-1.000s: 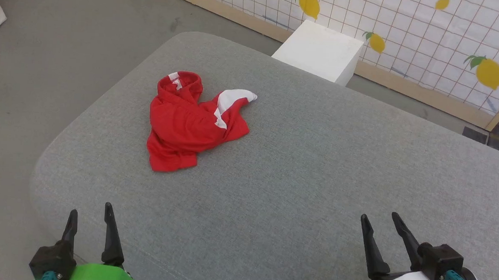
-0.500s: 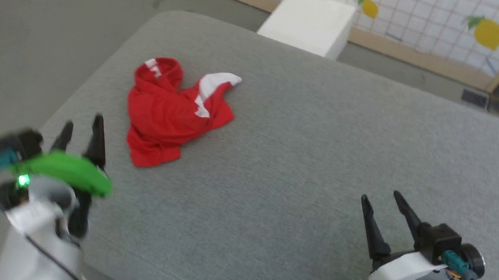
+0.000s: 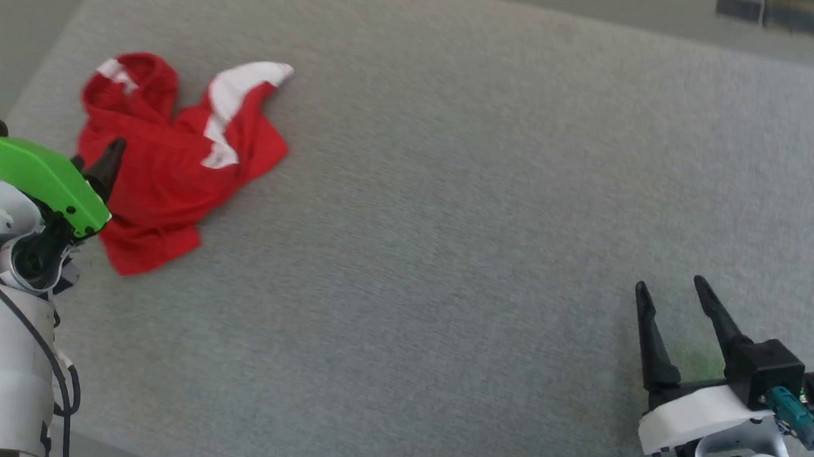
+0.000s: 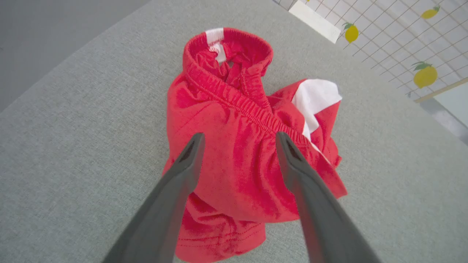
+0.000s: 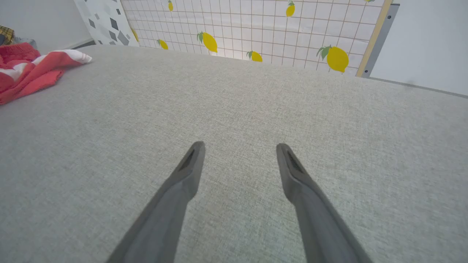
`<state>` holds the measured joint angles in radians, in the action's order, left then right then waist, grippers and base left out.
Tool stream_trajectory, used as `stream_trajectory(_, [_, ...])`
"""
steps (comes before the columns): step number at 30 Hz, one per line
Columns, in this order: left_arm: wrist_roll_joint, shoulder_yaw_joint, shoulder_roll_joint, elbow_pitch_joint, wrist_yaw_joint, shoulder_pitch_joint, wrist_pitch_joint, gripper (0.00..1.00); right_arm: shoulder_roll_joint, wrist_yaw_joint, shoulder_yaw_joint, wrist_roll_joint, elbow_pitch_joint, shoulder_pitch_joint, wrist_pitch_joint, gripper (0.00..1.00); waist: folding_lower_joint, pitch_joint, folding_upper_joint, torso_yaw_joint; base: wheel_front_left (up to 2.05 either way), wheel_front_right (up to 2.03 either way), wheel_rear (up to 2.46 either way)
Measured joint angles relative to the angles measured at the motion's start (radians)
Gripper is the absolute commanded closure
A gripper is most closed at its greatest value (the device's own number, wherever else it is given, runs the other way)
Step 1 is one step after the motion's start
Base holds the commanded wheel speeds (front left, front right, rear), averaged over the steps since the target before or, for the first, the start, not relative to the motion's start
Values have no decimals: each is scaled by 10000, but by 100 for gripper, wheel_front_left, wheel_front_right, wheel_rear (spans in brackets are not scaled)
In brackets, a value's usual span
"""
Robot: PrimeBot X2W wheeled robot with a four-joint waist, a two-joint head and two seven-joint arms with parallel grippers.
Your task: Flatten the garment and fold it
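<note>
left claw (image 4: 237, 137): spread, was brought over crumpled garment (image 4: 219, 109) | right claw (image 3: 670, 283): spread, was kept back | flattening was not yet begun

- Looks like a lab or test room dressed up as a home, not a real house.
- Big grey fabric-covered cushion (image 5: 234, 109), sofa or bed style.
- Past its far edge is a lemon panel (image 5: 256, 22), a stand-up board printed with a tile grid and lemons, with wood trim (image 5: 374, 36).
- Next to it there's a geometric-print board (image 5: 106, 18).
- Bare grey floor (image 4: 55, 29), plain pale wall (image 5: 431, 44).
</note>
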<state>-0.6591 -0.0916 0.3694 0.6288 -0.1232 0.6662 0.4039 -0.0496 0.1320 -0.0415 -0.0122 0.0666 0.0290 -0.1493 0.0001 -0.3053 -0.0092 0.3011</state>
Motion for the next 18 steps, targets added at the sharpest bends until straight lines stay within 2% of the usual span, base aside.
stream_trajectory(8, [-52, 487, -6, 1154, -2, 69, 247, 0, -4, 0, -263, -52, -416, -7, 100, 0, 0, -1098, 0, -498, 0, 0, 0])
stream_trajectory(13, [-238, 871, 184, 1321, -6, 97, -119, 0, -2, 0, -136, -54, -502, 0, 130, 0, 0, -1554, 0, -638, 0, 0, 0])
stream_trajectory(14, [-416, 1081, 301, 1258, -4, 99, -401, 80, 0, 0, -104, -56, -541, 18, 130, 0, -1, -1619, 0, -670, 0, 0, 0])
stream_trajectory(15, [-489, 1170, 357, 1214, -4, 99, -729, 100, 0, 0, -88, -56, -535, 35, 130, 0, 0, -1611, 0, -673, 0, 0, 0])
stream_trajectory(18, [-667, 1358, 370, 1151, -6, 80, -1733, 100, 0, 0, -36, -50, -408, 82, 128, 0, 0, -1487, 0, -669, 0, 0, 0])
